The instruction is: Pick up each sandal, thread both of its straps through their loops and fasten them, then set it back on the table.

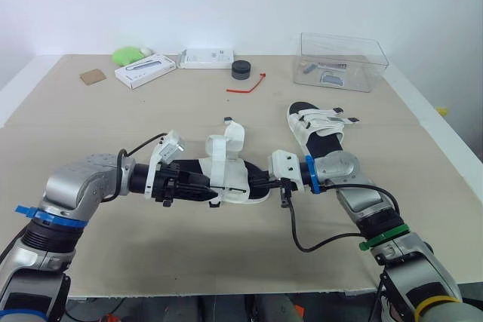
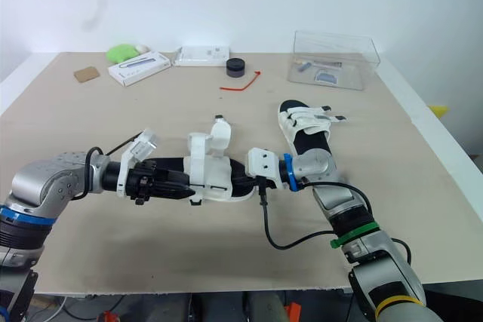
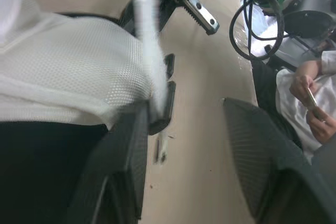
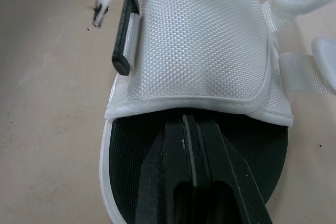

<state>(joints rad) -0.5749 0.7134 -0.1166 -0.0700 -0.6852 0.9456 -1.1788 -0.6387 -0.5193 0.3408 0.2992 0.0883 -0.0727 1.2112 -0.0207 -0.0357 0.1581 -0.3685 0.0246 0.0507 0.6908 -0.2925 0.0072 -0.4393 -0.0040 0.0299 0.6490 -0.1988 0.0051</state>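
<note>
A white sandal [image 1: 230, 179] with a black footbed lies at the table's middle between my two grippers, one strap reaching across it to the loop at its near side, the other standing up loose. My left gripper [image 1: 205, 191] reaches its heel end from the left and is open. One finger [image 3: 118, 177] lies against the sandal's side, next to the white mesh strap [image 3: 79, 77] and a black loop [image 3: 164, 106]. My right gripper [image 4: 189, 119] is shut, its tips resting on the footbed [image 4: 131, 145] right at the edge of the front mesh strap [image 4: 194, 40]. A second sandal [image 1: 318, 130] lies further back on the right, its straps laid across it.
Along the far edge stand a clear plastic box [image 1: 341, 60], a black round object [image 1: 241, 70], a red cord [image 1: 247, 84], two white boxes [image 1: 145, 70], a green object [image 1: 130, 55] and a cardboard piece [image 1: 93, 76]. A person's hands [image 3: 310, 98] hold a phone beyond the table.
</note>
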